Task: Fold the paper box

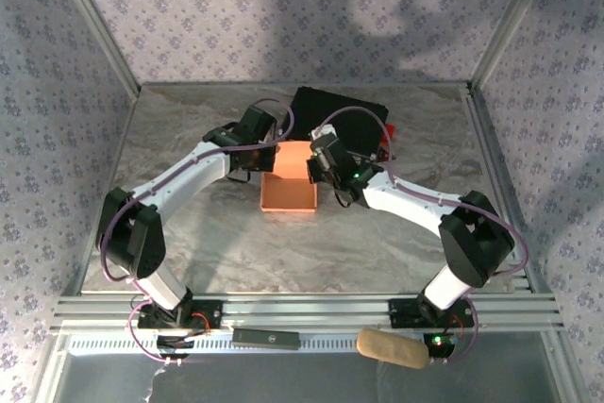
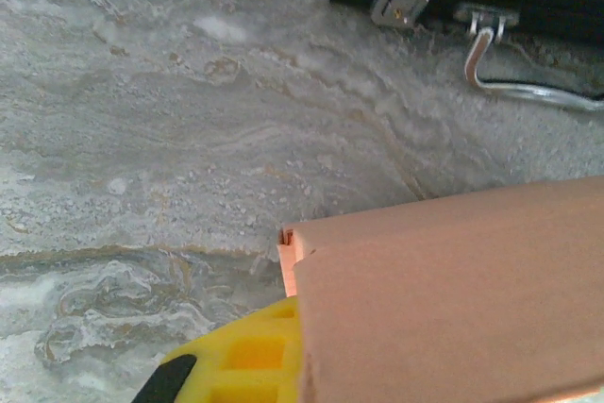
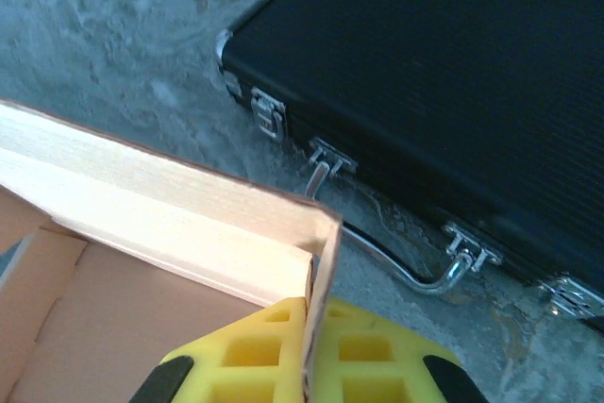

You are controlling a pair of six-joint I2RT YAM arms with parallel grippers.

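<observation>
The salmon paper box [image 1: 288, 193] sits on the tabletop [image 1: 189, 224] before the black hard case [image 1: 337, 109], with the left tool [image 1: 271, 155] and right tool [image 3: 307, 351] each clamped on its far-corner walls, apparently bracing them upright.

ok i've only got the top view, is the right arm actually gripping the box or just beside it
Observer: Gripping. In the right wrist view the box wall stands pinched between the yellow right jaws.
Operator: and the left
Observer: One yellow left jaw sits against the box wall near a corner; the other is hidden behind the wall.
Operator: box touching the case?
Observer: No. Bare table separates them, and the case has its handle lying on it.
</observation>
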